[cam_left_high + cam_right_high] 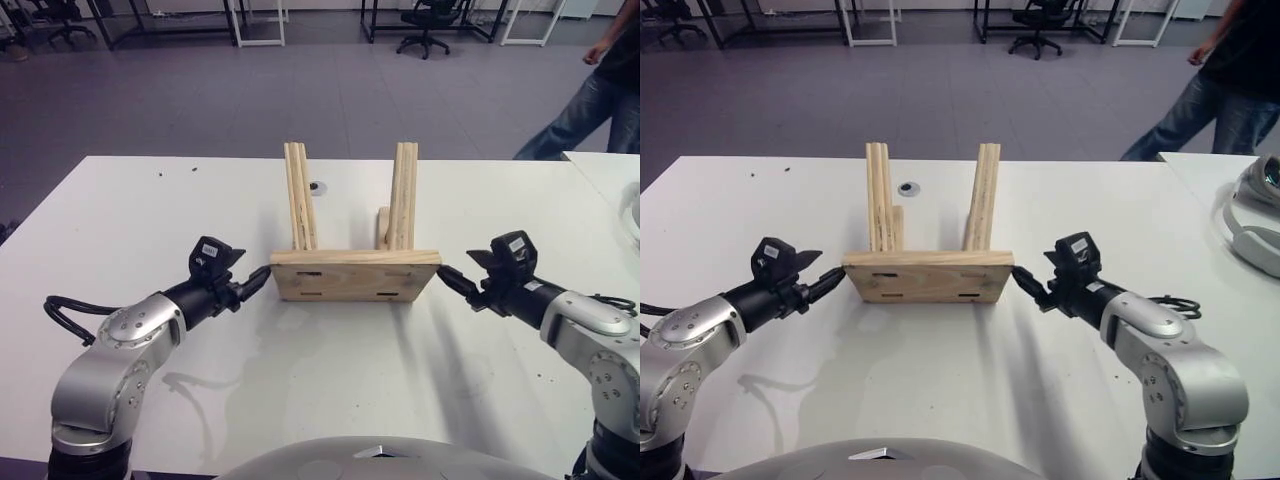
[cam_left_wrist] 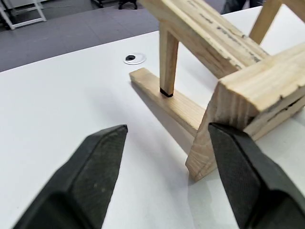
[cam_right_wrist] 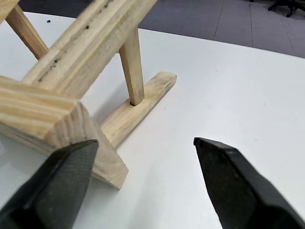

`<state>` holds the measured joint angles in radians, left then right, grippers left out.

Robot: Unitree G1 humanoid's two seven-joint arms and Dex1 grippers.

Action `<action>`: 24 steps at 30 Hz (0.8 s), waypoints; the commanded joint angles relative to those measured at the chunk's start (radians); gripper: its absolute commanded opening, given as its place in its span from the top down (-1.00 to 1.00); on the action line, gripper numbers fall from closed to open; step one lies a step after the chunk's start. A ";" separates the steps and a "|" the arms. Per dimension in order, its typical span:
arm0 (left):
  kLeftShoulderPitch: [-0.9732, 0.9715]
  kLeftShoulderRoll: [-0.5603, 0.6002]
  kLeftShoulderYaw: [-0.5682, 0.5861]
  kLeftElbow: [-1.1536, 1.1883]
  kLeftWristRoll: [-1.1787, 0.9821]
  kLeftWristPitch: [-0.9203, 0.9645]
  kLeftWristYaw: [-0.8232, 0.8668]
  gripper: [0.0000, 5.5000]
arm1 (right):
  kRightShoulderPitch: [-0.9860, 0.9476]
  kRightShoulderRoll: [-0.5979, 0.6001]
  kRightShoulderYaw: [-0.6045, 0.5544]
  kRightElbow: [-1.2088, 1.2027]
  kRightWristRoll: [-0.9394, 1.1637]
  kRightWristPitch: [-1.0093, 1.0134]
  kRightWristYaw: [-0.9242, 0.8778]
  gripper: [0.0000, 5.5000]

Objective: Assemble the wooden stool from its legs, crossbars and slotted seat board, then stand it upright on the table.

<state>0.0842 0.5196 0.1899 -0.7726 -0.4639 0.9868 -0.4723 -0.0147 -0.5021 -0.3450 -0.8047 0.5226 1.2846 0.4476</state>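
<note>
The wooden stool [image 1: 355, 275] lies on its side at the middle of the white table. Its slotted seat board faces me on edge, and the legs [image 1: 300, 195] point away. My left gripper [image 1: 262, 275] sits open at the board's left end. In the left wrist view one finger [image 2: 243, 167] is close by the board's corner [image 2: 257, 95], and the other hangs over bare table. My right gripper [image 1: 1025, 283] sits open at the board's right end, with one finger [image 3: 57, 181] by that corner [image 3: 38, 124]. A crossbar [image 3: 132, 67] joins the lower leg [image 3: 138, 107] to the upper one.
A round cable grommet [image 1: 318, 186] sits in the tabletop behind the stool's left legs. At the right stands a second table [image 1: 600, 175] with a white headset [image 1: 1255, 215] on it. Bare tabletop stretches to both sides and in front of the stool.
</note>
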 commanded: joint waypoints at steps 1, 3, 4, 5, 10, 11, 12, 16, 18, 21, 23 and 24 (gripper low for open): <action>0.074 0.106 -0.050 0.003 -0.053 -0.071 -0.171 -0.15 | -0.009 -0.087 0.058 -0.074 0.119 -0.043 0.134 -0.37; 0.137 0.201 -0.023 0.125 0.034 -0.175 -0.235 -0.15 | 0.057 -0.200 0.075 -0.010 0.021 -0.151 0.169 -0.37; 0.157 0.249 -0.013 0.192 0.076 -0.237 -0.266 -0.15 | 0.088 -0.251 0.072 0.023 -0.016 -0.213 0.199 -0.37; 0.171 0.288 -0.008 0.246 0.109 -0.293 -0.292 -0.15 | 0.114 -0.291 0.067 0.050 -0.042 -0.273 0.235 -0.37; 0.151 0.424 -0.035 0.370 0.147 -0.495 -0.499 -0.15 | 0.163 -0.466 0.129 0.241 -0.113 -0.610 0.525 -0.37; 0.113 0.424 -0.060 0.383 0.133 -0.511 -0.537 -0.15 | 0.126 -0.458 0.161 0.275 -0.098 -0.640 0.565 -0.37; 0.062 0.416 -0.096 0.402 0.130 -0.525 -0.567 -0.15 | 0.080 -0.440 0.208 0.316 -0.098 -0.672 0.593 -0.37; -0.118 0.364 -0.230 0.471 0.145 -0.561 -0.636 -0.15 | -0.052 -0.379 0.366 0.432 -0.118 -0.753 0.662 -0.37; -0.188 0.336 -0.290 0.507 0.156 -0.583 -0.663 -0.15 | -0.113 -0.350 0.430 0.496 -0.153 -0.792 0.671 -0.37; -0.255 0.313 -0.346 0.553 0.164 -0.604 -0.705 -0.08 | -0.169 -0.322 0.495 0.562 -0.185 -0.830 0.698 -0.30; -0.275 0.314 -0.358 0.584 0.173 -0.626 -0.727 0.02 | -0.196 -0.309 0.520 0.598 -0.206 -0.858 0.707 -0.19; -0.285 0.316 -0.361 0.604 0.182 -0.643 -0.734 0.10 | -0.197 -0.313 0.534 0.610 -0.220 -0.876 0.718 -0.10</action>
<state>-0.1738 0.8284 -0.1600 -0.1968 -0.3034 0.3713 -1.1907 -0.1871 -0.8109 0.1685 -0.2175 0.3312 0.4392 1.1503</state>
